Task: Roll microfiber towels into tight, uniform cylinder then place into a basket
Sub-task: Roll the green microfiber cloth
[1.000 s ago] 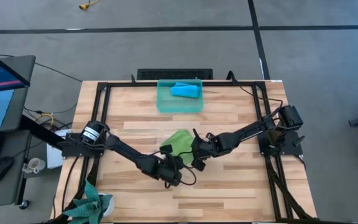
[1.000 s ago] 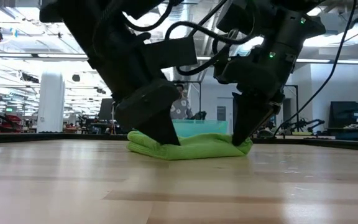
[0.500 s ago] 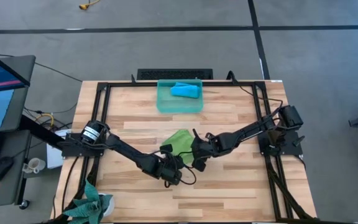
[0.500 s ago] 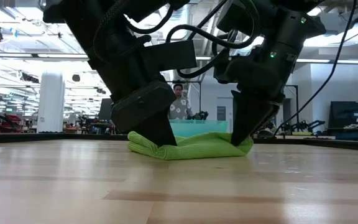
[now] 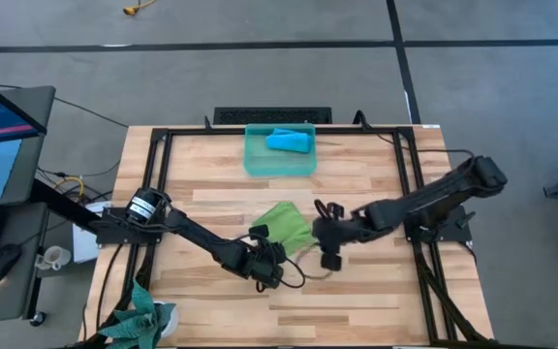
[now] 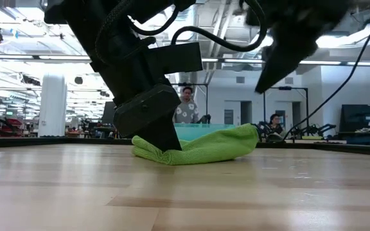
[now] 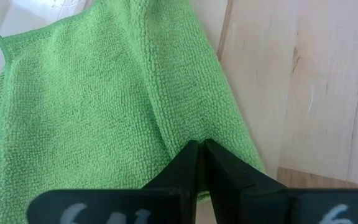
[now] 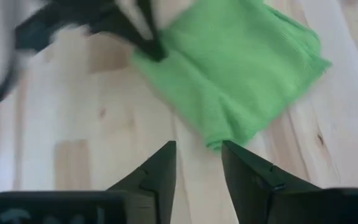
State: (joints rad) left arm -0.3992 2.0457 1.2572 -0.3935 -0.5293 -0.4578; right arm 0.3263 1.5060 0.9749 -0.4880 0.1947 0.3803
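I am pinching one corner of the lime green towel (image 5: 281,225) with my left gripper (image 7: 199,149), its fingers closed tight on the cloth, which is lying folded on the wooden table (image 5: 356,301) near the middle. My right gripper (image 8: 197,155) is hanging just beside the towel's other end, raised off it, fingers apart and holding nothing. The blue towel (image 5: 288,141) is lying in the basket (image 5: 279,164) at the table's far edge.

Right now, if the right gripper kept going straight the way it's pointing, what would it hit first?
Most likely the lime green towel: the right gripper, open, points at its near edge across bare table. It hangs above the tabletop, so it might pass over.
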